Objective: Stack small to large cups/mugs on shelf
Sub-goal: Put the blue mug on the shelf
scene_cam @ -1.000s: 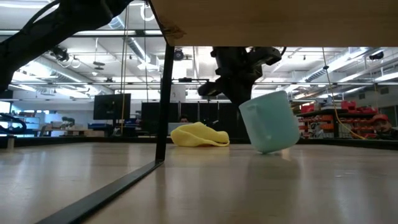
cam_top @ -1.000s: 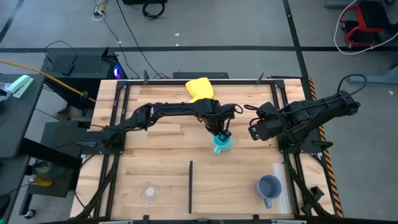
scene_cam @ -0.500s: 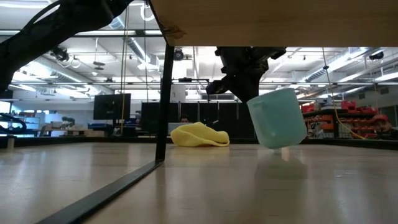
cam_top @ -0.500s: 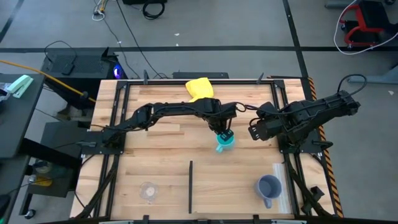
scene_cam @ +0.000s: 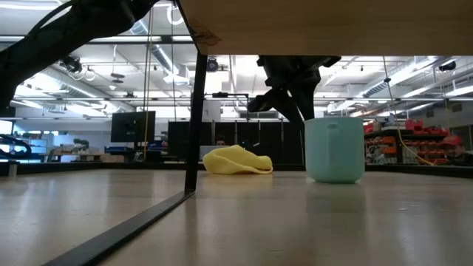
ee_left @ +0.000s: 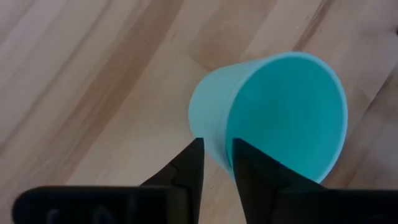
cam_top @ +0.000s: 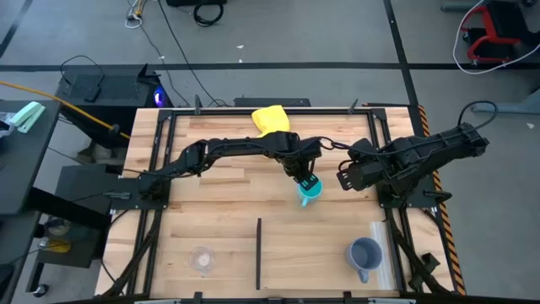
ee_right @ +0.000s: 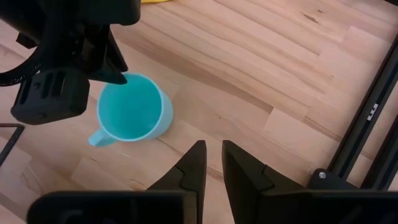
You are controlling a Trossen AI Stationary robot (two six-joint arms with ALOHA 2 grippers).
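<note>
While blue mug [cam_top: 310, 191] stands upright on table [cam_top: 219, 211] near its middle, its rim is loose between narrowly parted fingers [ee_left: 186, 168] of left gripper [cam_top: 303, 180]. Left arm is stretched across table from left side, wrist bent down over mug. Right gripper [ee_right: 210, 163] is held just right of mug, fingers nearly together, nothing held. Grey mug [cam_top: 364, 254] is seen near front right corner, glass cup [cam_top: 201, 259] front left, yellow cloth [cam_top: 270, 120] at back edge.

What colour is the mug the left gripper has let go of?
Bright turquoise-blue, inside and out. The mug shows best in the right wrist view, with the left gripper on its rim.
</note>
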